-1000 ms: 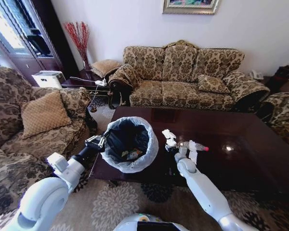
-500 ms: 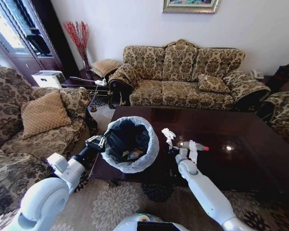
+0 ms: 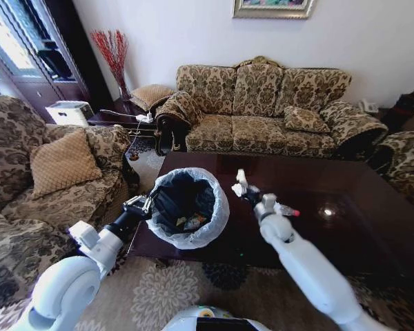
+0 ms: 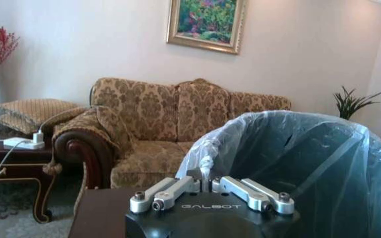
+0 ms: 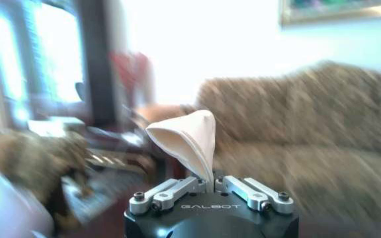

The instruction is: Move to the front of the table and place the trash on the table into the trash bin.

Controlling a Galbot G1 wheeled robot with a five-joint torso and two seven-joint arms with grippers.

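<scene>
The trash bin, lined with a translucent white bag, stands on the near left corner of the dark glossy table, with some litter inside. My left gripper is shut on the bag's rim at the bin's left side; the left wrist view shows its closed fingertips against the plastic. My right gripper hangs above the table just right of the bin, shut on a piece of trash, a folded white paper wad. A clear bottle with a red cap lies beside the right forearm.
A patterned sofa stands behind the table, another sofa with a cushion is on the left, and an armchair is at the right. A dark side table sits in the back left corner. A floral rug lies below.
My right gripper has risen off the table with the white paper wad and shifted slightly toward the bin. The left gripper and the bin have stayed put.
</scene>
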